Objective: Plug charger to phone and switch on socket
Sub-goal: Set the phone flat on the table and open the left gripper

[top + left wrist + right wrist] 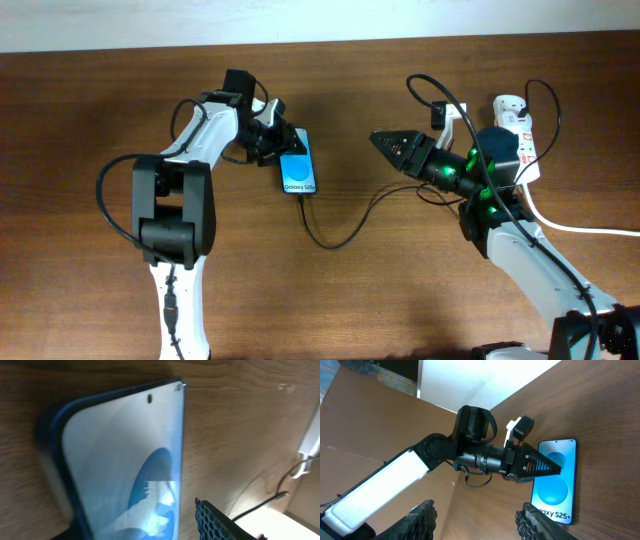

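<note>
Blue phone (557, 490) screen reads "Galaxy S25+" | left hand (555, 467) at it, grip unclear | right hand (388, 142) part open

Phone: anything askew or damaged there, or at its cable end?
Nothing stands out. The phone lies flat with its screen lit, and the cable meets its near end. Whether it is fully seated is too small to tell.

The brown wooden surface (350, 300) carries the phone (298, 173) left of centre, the charger (335, 238) looping from the phone's near end, and the white socket (518, 135) far right.
</note>
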